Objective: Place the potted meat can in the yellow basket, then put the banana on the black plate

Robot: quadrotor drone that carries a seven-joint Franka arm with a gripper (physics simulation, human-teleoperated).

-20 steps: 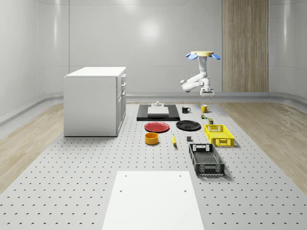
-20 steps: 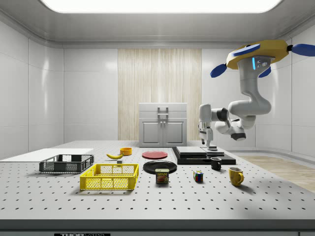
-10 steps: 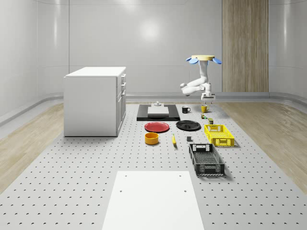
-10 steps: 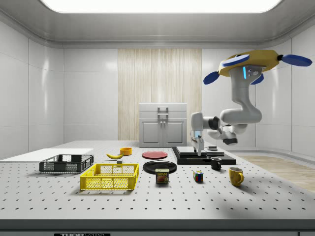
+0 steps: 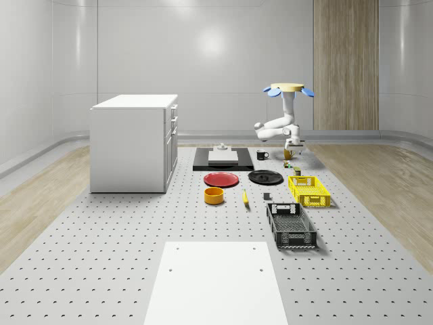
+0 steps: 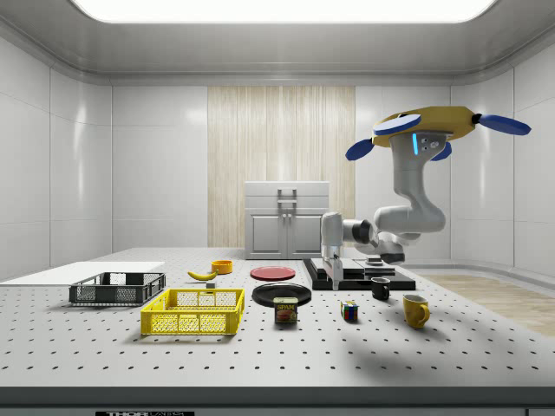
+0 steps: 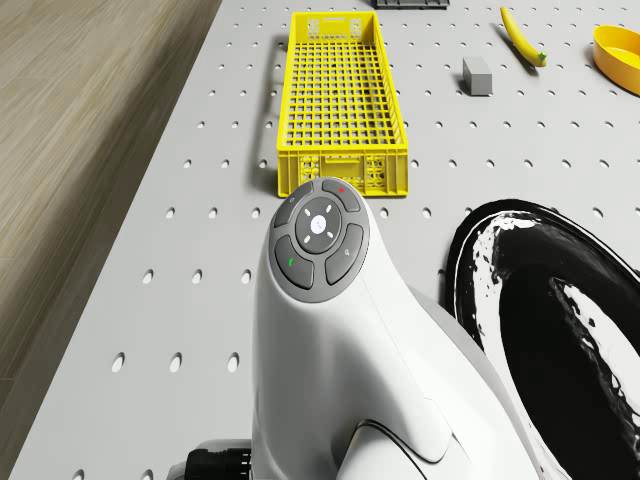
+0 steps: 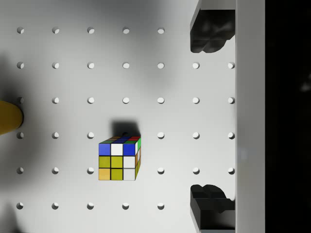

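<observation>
From the side, I hover above the surface (image 6: pixel 260 347), my jaws hanging near the colour cube; the potted meat can (image 6: pixel 285 310) stands beside the yellow basket (image 6: pixel 193 312). Through my wrist, my jaws are spread with nothing between them, a colour cube (image 8: pixel 119 159) lying below.

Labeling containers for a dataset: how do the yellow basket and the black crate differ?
The yellow basket is bright yellow; the black crate is dark. In the whole-scene view the basket lies nearer the black plate, while the crate lies nearer the white mat. Both are rectangular, open-topped and lattice-walled, and rest flat on the table.
</observation>
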